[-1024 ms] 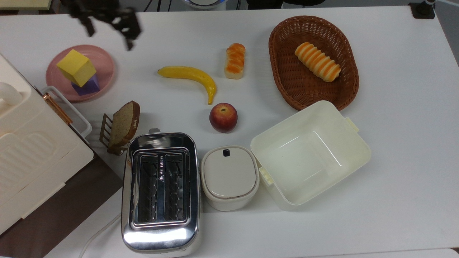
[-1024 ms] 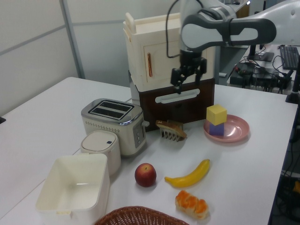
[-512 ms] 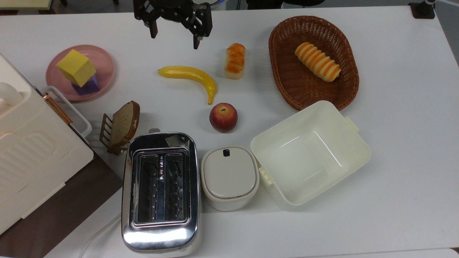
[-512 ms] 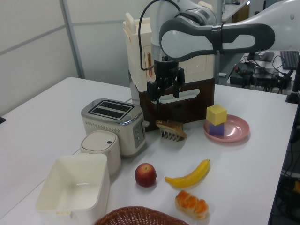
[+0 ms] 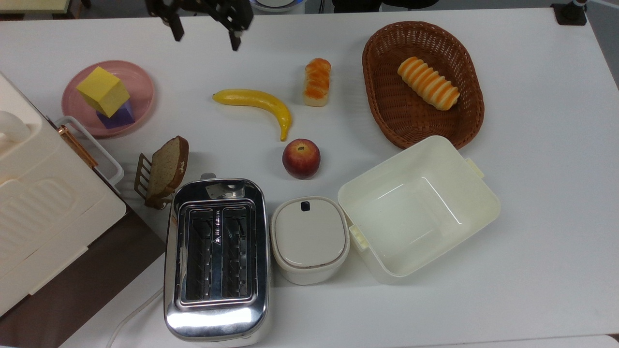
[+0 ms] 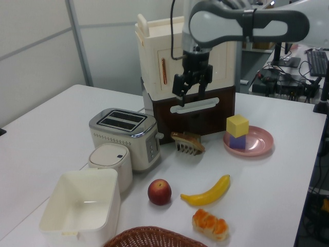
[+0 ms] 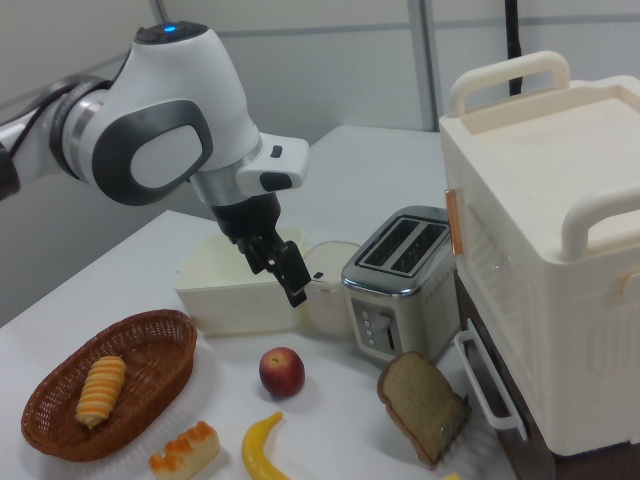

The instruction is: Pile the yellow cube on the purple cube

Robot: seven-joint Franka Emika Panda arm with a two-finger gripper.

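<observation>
yellow cube atop purple cube; tool spread, empty.

Arm: glossy white shell over bulbous, rounded joints, with large matte grey panels set into the joint sides — clearest in the right view. A small blue light glows on the crown of the top joint. Link sections are separated by dark grey bands; in the left view the long horizontal link reads grey along its side with white above. A thin black cable loops up from the wrist. Gripper: all black, boxy body with two narrow straight fingers — no markings legible.
</observation>
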